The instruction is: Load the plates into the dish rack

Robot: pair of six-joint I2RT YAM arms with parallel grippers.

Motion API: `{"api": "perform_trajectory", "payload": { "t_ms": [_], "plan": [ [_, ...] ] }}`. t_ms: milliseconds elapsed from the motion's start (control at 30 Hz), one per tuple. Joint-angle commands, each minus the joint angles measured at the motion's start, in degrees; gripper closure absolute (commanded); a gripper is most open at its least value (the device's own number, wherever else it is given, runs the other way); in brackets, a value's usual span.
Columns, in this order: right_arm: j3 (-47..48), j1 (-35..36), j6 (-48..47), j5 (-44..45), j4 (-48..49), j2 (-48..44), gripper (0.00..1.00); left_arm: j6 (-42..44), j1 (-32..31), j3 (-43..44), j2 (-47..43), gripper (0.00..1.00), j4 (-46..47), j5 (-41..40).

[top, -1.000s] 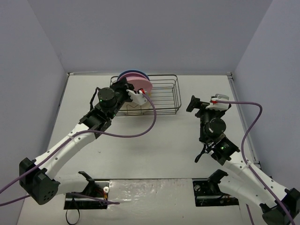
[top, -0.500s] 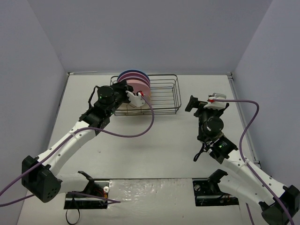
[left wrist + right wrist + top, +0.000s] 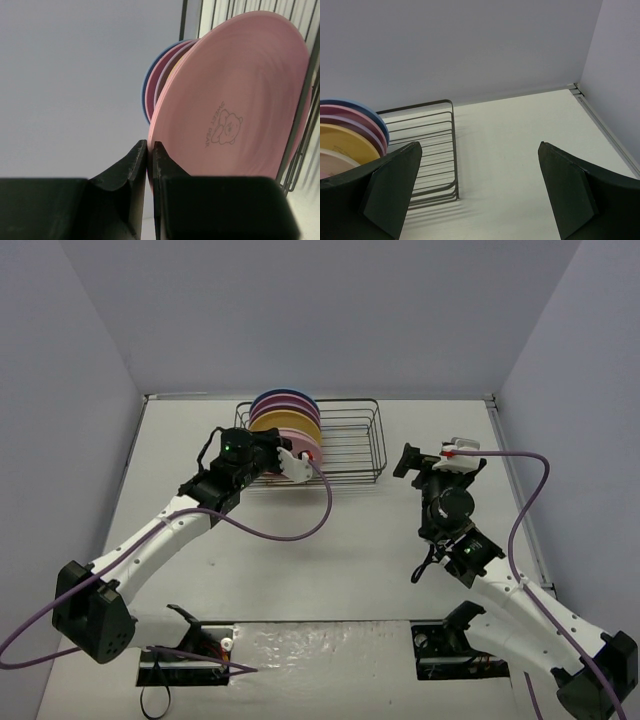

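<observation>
The black wire dish rack (image 3: pixel 345 440) stands at the back of the table. Several plates stand on edge at its left end: blue (image 3: pixel 285 396) at the back, then pink, purple and yellow-orange (image 3: pixel 285 420). My left gripper (image 3: pixel 272 448) is shut on the rim of a second pink plate (image 3: pixel 303 436), held upright at the near side of that row. In the left wrist view this pink plate (image 3: pixel 235 100) shows a bear emblem, with my gripper (image 3: pixel 149 150) pinching its edge. A cream plate (image 3: pixel 335 156) shows in the right wrist view. My right gripper (image 3: pixel 436 466) is open and empty, right of the rack.
The right part of the rack (image 3: pixel 436 150) holds no plates. Grey walls close in the table on three sides, with the back right corner (image 3: pixel 576 89) near the right arm. Purple cables trail from both wrists.
My left gripper has moved right and down with the pink plate, setting it more upright against the row. The yellow-orange plate now shows behind it. The right arm has barely shifted.
</observation>
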Motion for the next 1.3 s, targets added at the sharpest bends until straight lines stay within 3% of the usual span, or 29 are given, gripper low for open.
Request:
{"api": "perform_trajectory", "payload": {
  "t_ms": [0,367,700,933,1267],
  "plan": [
    [0.4,-0.5,0.1,0.9,6.2,0.7,0.0,2.6,0.4,4.0,-0.6,1.0,-0.8,3.5],
    [0.7,-0.6,0.3,0.9,6.2,1.6,0.0,3.3,1.1,4.6,3.9,1.0,0.0,5.1],
    [1.1,-0.6,-0.1,1.0,6.0,3.0,0.0,2.1,0.8,3.1,3.7,1.0,9.4,-3.7],
    [1.5,-0.8,-0.2,0.8,6.2,4.0,0.0,2.3,0.8,3.1,2.2,1.0,8.2,-2.7],
    [1.7,-1.0,-0.3,0.5,6.2,4.6,0.0,4.3,-0.7,-3.0,3.1,1.0,12.4,-3.6]
  ]
}}
